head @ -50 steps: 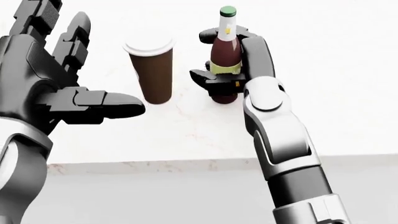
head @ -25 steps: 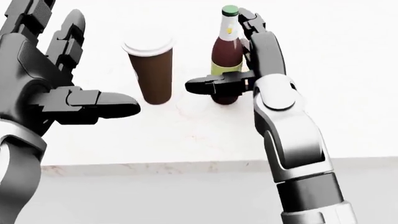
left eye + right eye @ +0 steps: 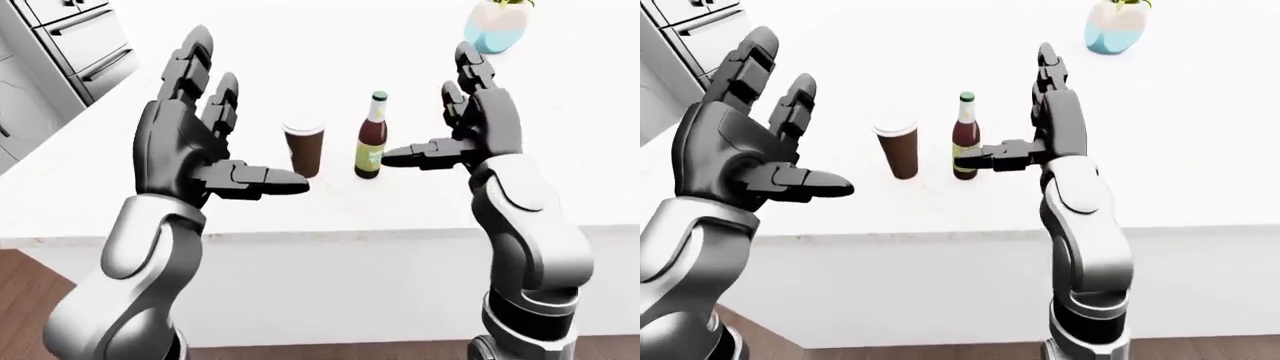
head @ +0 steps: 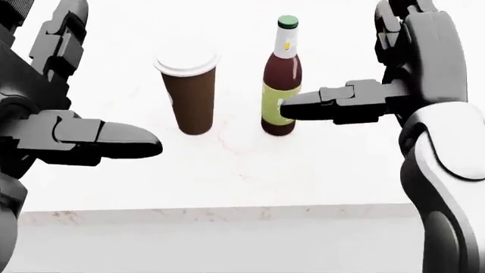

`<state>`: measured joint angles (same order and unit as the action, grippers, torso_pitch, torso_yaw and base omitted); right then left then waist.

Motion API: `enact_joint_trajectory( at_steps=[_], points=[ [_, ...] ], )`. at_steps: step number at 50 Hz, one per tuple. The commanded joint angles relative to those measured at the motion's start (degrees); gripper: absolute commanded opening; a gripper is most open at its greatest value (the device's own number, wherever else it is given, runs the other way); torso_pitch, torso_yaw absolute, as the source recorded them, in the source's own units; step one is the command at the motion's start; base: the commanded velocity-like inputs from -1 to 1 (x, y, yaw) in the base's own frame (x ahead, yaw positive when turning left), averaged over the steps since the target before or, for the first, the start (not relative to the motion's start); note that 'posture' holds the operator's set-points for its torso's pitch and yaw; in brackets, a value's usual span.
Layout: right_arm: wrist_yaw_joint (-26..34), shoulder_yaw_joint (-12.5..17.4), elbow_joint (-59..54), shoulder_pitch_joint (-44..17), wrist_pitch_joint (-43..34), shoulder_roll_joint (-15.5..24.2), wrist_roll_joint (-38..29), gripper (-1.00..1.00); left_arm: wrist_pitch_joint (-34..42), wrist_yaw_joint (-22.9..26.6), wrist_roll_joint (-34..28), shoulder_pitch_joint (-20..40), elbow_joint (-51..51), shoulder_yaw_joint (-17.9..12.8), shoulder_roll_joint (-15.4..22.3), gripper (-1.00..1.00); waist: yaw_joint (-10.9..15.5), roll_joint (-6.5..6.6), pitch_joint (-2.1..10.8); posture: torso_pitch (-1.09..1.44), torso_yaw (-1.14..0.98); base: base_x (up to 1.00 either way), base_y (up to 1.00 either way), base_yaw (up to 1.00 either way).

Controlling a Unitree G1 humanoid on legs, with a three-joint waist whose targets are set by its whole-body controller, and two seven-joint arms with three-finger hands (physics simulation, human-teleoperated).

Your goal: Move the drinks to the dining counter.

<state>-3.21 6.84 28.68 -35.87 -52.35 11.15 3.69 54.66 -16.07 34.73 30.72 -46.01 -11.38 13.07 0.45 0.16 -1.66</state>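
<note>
A brown paper cup with a white lid (image 4: 189,96) and a dark bottle with a green cap and yellow-green label (image 4: 280,85) stand upright side by side on the white counter (image 4: 227,182). My right hand (image 3: 440,120) is open just to the right of the bottle. Its thumb (image 4: 326,105) points left, with the tip close by the label, and its fingers stand upright, clear of the bottle. My left hand (image 3: 235,127) is open and empty, to the left of the cup and nearer the camera.
A blue and white vase (image 3: 497,26) stands on the counter at the top right. Grey cabinet drawers (image 3: 80,45) are at the top left. The counter's near edge (image 4: 227,214) runs across the bottom, with wooden floor (image 3: 30,285) below.
My right hand has opened off the bottle and drawn back to the right. The bottle stays standing on the counter. My left hand has shifted slightly left.
</note>
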Motion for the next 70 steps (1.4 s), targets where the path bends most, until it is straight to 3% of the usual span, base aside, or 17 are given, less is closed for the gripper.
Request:
enact_joint_trajectory(
  at_steps=[1, 5, 10, 18, 19, 21, 24, 35, 37, 38, 44, 48, 58, 61, 62, 65, 70],
  points=[
    [0.70, 0.90, 3.12, -1.25, -1.15, 0.46, 0.05, 1.00, -0.68, -0.83, 0.88, 1.16, -1.88, -0.78, 0.48, 1.00, 0.06, 0.09, 1.10, 0.00, 0.00, 0.00, 0.00, 0.00],
    [1.70, 2.63, 8.61, -0.90, -5.31, 1.55, 0.99, 1.00, 0.80, -2.30, 2.54, 1.11, -3.99, -1.12, 0.75, 1.00, 0.24, 0.27, 1.61, 0.00, 0.00, -0.02, -0.07, 0.00],
    [1.56, 4.56, 12.54, -1.46, -8.96, 2.74, 3.08, 1.00, 2.20, -4.44, 4.50, 2.19, -5.51, -1.07, 1.12, 1.00, -1.18, 4.05, 1.90, 0.00, 0.00, -0.30, -0.58, 0.00],
    [0.91, 6.80, 16.22, -1.20, -11.36, 3.69, 6.80, 1.00, 3.62, -7.42, 7.28, 2.76, -7.72, -0.58, 1.33, 1.00, -3.78, 2.41, 0.01, 0.00, 0.00, -0.38, -0.83, -0.12],
    [0.65, 7.20, 16.28, -1.10, -11.16, 3.61, 7.53, 1.00, 3.70, -7.64, 7.65, 2.79, -7.97, -0.60, 1.33, 1.00, -2.85, -2.27, -0.39, 0.00, 0.00, -0.01, 0.00, -1.00],
    [-0.06, 7.40, 16.57, -0.76, -11.15, 3.67, 8.54, 1.00, 3.99, -8.12, 8.28, 3.20, -8.16, -0.71, 1.56, 1.00, -1.95, -7.72, -0.69, 0.00, 0.00, 0.00, 0.00, -1.00],
    [-0.86, 7.59, 16.80, -0.22, -10.82, 3.88, 9.79, 1.00, 3.80, -8.53, 8.54, 3.24, -8.30, -0.32, 1.79, 1.00, -3.21, -3.55, 0.15, 0.00, 0.00, 0.00, 0.00, -1.00],
    [-3.64, 8.66, 17.61, 1.31, -10.32, 4.76, 13.90, 1.00, 4.14, -9.75, 9.64, 3.30, -9.72, 0.44, 1.74, 1.00, -1.32, 3.64, -1.45, 0.00, 0.00, 0.00, 0.00, -1.00],
    [-3.97, 8.83, 17.70, 1.60, -10.11, 4.99, 14.45, 1.00, 3.77, -9.34, 9.00, 3.03, -9.60, 0.91, 1.65, 1.00, -0.50, 7.20, 0.01, 0.00, 0.00, 0.00, 0.00, -1.00],
    [-4.10, 8.94, 18.00, 1.77, -10.24, 5.06, 14.70, 1.00, 3.64, -9.10, 8.77, 2.95, -9.48, 0.98, 1.62, 1.00, -1.07, 4.46, -1.27, 0.00, 0.00, 0.00, 0.00, -1.00],
    [-5.45, 10.00, 19.43, 1.37, -11.89, 5.67, 16.98, 1.00, 5.02, -9.33, 9.20, 4.08, -9.52, 0.42, 1.37, 1.00, -0.62, 1.81, -0.18, 0.00, 0.00, 0.00, 0.00, -1.00],
    [-6.51, 10.28, 19.81, 1.51, -11.78, 6.08, 18.30, 1.00, 3.91, -8.68, 7.78, 3.19, -9.29, 1.83, 1.02, 1.00, -0.75, -3.41, 1.17, 0.00, 0.00, 0.00, 0.00, -1.00],
    [-7.96, 10.42, 20.51, 2.78, -11.17, 6.39, 19.93, 1.00, 4.59, -7.85, 6.89, 2.82, -9.99, 1.73, 0.02, 1.00, -1.22, 2.35, -1.71, 0.00, 0.00, 0.00, 0.00, -1.00],
    [-8.30, 11.09, 21.33, 2.97, -11.67, 6.59, 20.87, 1.00, 4.22, -7.32, 6.04, 2.42, -9.86, 2.15, -0.27, 1.00, -0.21, 7.80, 0.04, 0.00, 0.00, 0.00, 0.00, -1.00],
    [-8.39, 11.32, 21.52, 3.21, -11.58, 6.67, 21.16, 1.00, 3.98, -7.02, 5.62, 2.13, -9.82, 2.32, -0.37, 1.00, -0.20, 4.53, -1.39, 0.00, 0.00, 0.00, 0.00, -1.00],
    [-8.69, 11.51, 21.44, 3.59, -11.16, 6.90, 21.63, 1.00, 3.64, -6.44, 4.68, 1.73, -9.68, 2.71, -0.79, 1.00, -0.63, 4.52, 0.10, 0.00, 0.00, 0.00, 0.00, -1.00],
    [-9.03, 11.22, 21.15, 4.37, -10.14, 7.01, 21.89, 1.00, 3.54, -5.52, 3.70, 1.26, -9.69, 2.76, -1.32, 1.00, -0.24, 1.00, -0.04, 0.00, 0.00, 0.00, 0.00, -1.00]
  ],
)
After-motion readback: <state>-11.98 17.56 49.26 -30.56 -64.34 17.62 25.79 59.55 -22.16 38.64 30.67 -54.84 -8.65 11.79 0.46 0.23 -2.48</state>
